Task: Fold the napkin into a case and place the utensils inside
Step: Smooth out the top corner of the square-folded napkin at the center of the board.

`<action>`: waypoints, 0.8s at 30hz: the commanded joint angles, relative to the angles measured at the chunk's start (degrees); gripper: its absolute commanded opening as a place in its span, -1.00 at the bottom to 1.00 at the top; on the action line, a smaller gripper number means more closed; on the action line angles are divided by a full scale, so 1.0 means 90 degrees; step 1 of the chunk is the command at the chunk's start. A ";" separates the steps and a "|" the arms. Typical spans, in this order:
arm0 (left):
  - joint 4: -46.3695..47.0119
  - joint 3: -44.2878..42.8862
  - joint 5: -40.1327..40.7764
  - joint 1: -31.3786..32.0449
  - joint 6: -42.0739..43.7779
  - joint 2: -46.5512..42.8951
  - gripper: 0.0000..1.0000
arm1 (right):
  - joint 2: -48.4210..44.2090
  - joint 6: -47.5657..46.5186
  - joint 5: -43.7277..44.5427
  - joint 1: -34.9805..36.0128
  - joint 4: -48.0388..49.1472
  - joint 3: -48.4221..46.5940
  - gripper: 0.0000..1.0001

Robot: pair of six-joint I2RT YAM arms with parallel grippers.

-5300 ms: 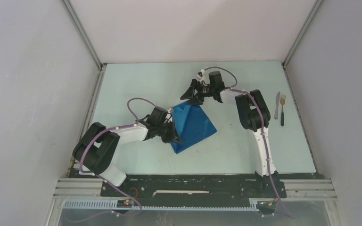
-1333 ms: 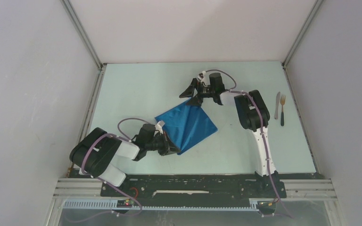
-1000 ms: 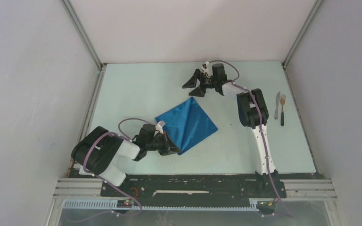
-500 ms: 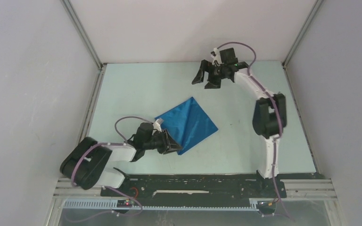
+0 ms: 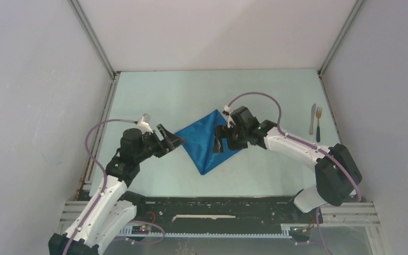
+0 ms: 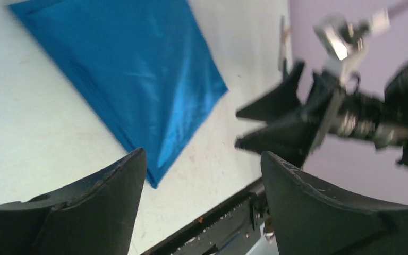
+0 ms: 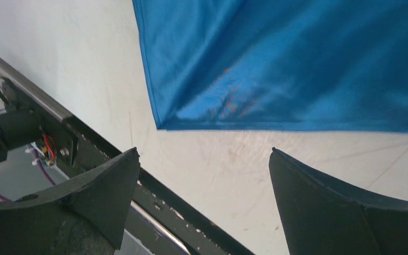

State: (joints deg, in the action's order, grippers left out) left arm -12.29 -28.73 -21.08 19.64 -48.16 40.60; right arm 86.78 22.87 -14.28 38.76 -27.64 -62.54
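**Overhead view.** Showed the napkin [image 5: 197, 142] flat at mid-frame on the pale table [image 5: 154, 95], set cornerwise, with one corner toward the top of the frame and one toward the bottom. Placed the left gripper [image 5: 174, 142] just beside the cloth's left corner, with fingers spread apart and nothing between them. Placed the right gripper [image 5: 218, 142] over the cloth's right half, with fingers likewise wide apart and clamped on nothing. Could not tell from here whether it touched the cloth. Located the utensils well apart from the cloth, at the right edge of the table. Set the knife [image 5: 312, 118] to the left and the dark-handled fork [image 5: 318, 123] just beside it, both lengthwise up the frame on bare table.

**Left wrist view.** Showed the napkin [image 6: 133, 79] filling the upper left, with its lowest corner just above the left gripper [image 6: 202, 156] and only table between the parted fingers. Caught the right gripper [image 6: 239, 127] at the right of the frame, blurred, with both fingers apart and pointing left.

**Right wrist view.** Showed the napkin [image 7: 297, 64] across the upper frame, with a corner at centre left and a crease rising from it. Framed bare table between the open fingers of the right gripper [image 7: 203, 151], with a dark rail [image 7: 32, 122] at lower left.
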 commanded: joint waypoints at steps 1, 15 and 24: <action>-0.1160 -0.0181 0.0140 -0.0780 0.0067 0.0600 0.58 | -0.0667 0.0990 -0.0183 0.0420 0.2009 0.0897 0.98; -0.0475 -0.1268 0.0820 -0.1059 0.0027 0.3526 -0.17 | 0.1558 -0.1055 0.2667 0.2685 0.1534 -0.0700 0.14; -0.0190 -0.0860 0.0459 -0.1342 0.0117 0.3423 -0.18 | 0.2297 -0.1508 0.3675 0.3222 0.0174 -0.1525 0.45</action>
State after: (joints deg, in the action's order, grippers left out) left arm -16.82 -38.13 -15.38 8.27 -47.94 72.49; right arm 105.93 12.80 11.60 66.24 -19.59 -73.38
